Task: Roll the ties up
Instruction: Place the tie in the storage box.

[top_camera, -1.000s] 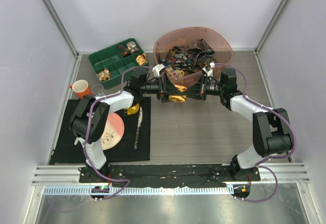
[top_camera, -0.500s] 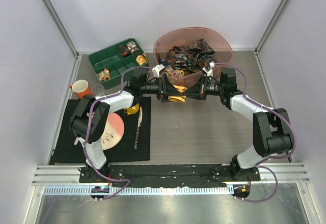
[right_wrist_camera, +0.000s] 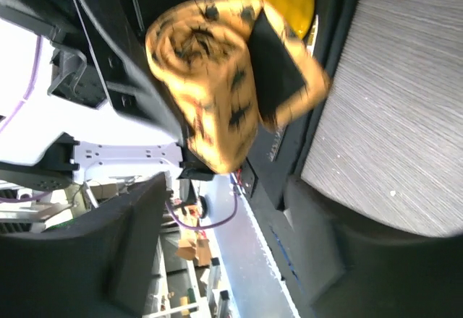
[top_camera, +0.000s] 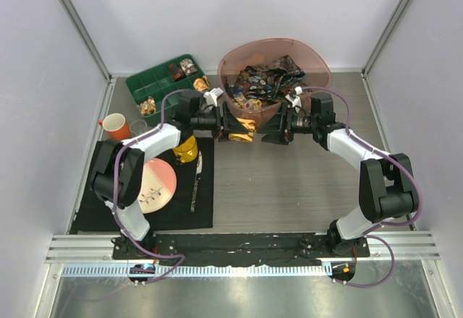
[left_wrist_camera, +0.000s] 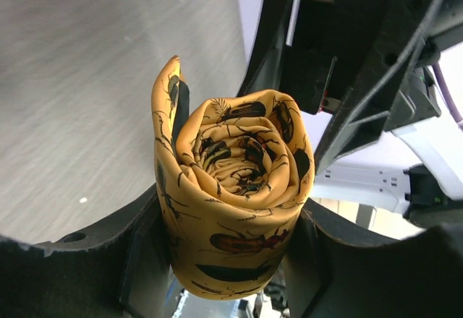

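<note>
Left gripper [left_wrist_camera: 228, 256] pinches the rolled yellow tie [left_wrist_camera: 235, 181], axis toward spread right gripper [top_camera: 272, 129].

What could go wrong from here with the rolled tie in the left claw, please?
The outer end of the tie sticks up loose, so the roll may unwind. Only the left claw grips it, while the right claw is open and apart, so the roll could slip out.

tie [left_wrist_camera: 231, 209]: silky printed cloth | table [left_wrist_camera: 72, 79]: matt wood-grain | bowl [top_camera: 316, 63]: translucent plastic
</note>
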`<state>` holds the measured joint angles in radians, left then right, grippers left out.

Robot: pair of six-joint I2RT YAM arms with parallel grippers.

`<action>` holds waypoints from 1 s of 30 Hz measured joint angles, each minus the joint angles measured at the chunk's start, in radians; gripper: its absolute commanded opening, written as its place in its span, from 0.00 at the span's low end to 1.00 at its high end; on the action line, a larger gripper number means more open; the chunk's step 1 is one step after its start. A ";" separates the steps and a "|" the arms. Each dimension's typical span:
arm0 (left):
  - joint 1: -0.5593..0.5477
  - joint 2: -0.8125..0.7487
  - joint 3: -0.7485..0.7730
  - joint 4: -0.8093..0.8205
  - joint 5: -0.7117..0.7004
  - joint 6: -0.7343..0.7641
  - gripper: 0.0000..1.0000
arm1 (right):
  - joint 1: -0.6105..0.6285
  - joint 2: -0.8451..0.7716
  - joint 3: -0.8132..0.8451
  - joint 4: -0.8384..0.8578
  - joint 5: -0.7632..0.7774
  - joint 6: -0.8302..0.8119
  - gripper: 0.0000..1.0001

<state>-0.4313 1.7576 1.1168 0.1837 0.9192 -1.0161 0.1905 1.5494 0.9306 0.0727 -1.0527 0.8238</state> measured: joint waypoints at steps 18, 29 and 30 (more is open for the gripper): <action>0.397 0.189 0.932 -1.230 -0.234 1.115 0.00 | -0.023 0.028 0.293 -0.551 0.093 -0.517 0.99; 0.412 0.381 1.114 -1.460 -0.599 1.662 0.00 | -0.023 0.091 0.336 -0.657 0.143 -0.639 0.99; 0.414 0.391 1.118 -1.460 -0.618 1.694 0.00 | -0.023 0.097 0.337 -0.658 0.147 -0.640 0.99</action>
<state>-0.0174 2.1483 2.2349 -1.2762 0.3012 0.6781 0.1680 1.6466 1.2675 -0.5850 -0.9058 0.1841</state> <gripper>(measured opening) 0.558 0.992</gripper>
